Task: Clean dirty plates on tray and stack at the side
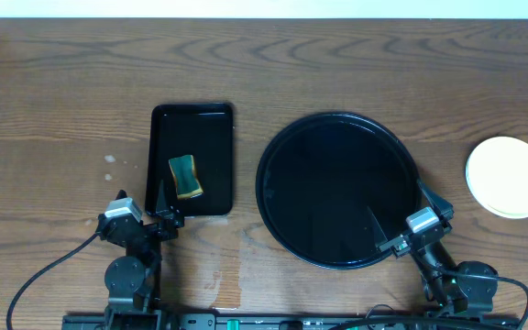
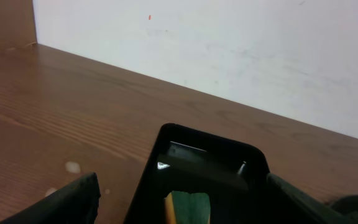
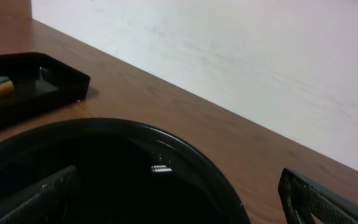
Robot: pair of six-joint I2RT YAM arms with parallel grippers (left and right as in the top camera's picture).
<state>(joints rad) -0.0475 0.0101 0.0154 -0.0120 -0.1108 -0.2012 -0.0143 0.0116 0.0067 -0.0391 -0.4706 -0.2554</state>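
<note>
The round black tray (image 1: 273, 137) lies right of centre with nothing on it; its rim also shows in the right wrist view (image 3: 191, 155). A pale yellow plate (image 1: 510, 176) lies on the bare wood at the far right, seemingly on top of a stack. No mint-blue plate shows from above. My right gripper (image 1: 401, 209) is open and empty over the tray's near right rim, and shows in the right wrist view (image 3: 176, 183). My left gripper (image 1: 159, 206) is open and empty at the near left corner of the rectangular tray, also in the left wrist view (image 2: 182, 180).
A small rectangular black tray (image 1: 191, 115) left of centre holds a green and yellow sponge (image 1: 185, 176), seen also in the left wrist view (image 2: 188, 206). Pale specks (image 1: 109, 160) mark the wood to its left. A white wall runs along the table's far edge.
</note>
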